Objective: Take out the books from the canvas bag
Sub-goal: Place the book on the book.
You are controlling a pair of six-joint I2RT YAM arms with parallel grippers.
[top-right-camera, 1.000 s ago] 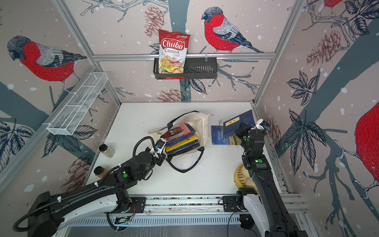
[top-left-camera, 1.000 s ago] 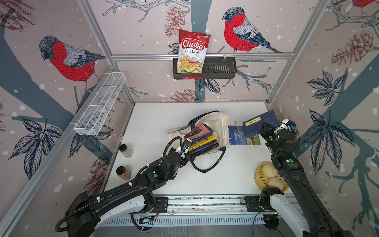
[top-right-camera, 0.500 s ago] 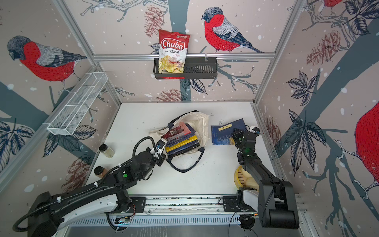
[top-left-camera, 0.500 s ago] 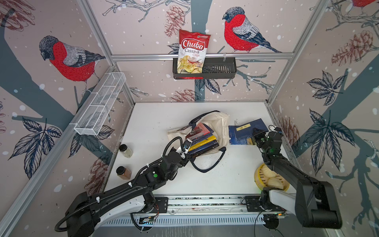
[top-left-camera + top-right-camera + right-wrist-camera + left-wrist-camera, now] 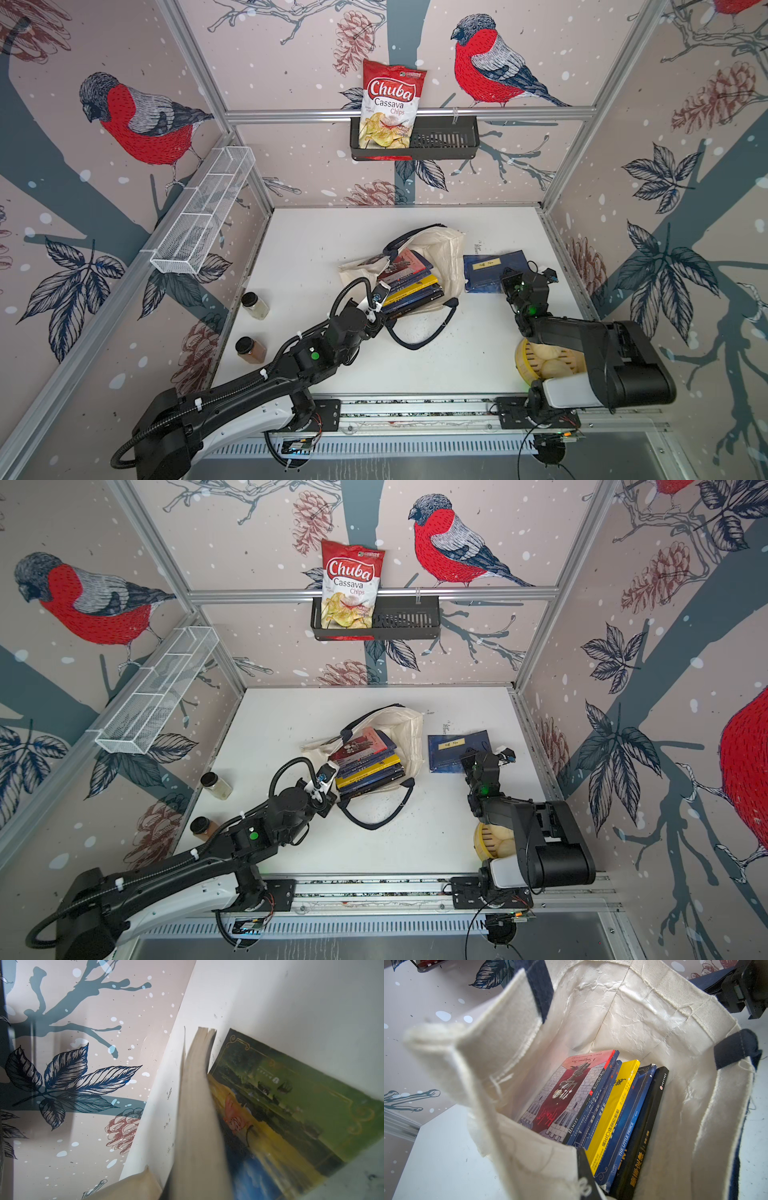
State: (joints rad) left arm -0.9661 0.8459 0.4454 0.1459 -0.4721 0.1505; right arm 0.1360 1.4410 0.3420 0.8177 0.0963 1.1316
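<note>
Lowered from its tilt, the navy book (image 5: 494,266) sits right of the canvas bag (image 5: 446,253), right jaws pinching it; left jaws clamp the bag's rim to hold its mouth open.

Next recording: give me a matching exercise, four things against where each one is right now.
Things:
1. chips
2. Hamlet
3. blue book
4. jars

Places:
A. in the canvas bag
B. held by the right gripper
C. in the black basket
D. on the table, left side

Pairs: 1-C, 2-A, 3-B, 4-D
</note>
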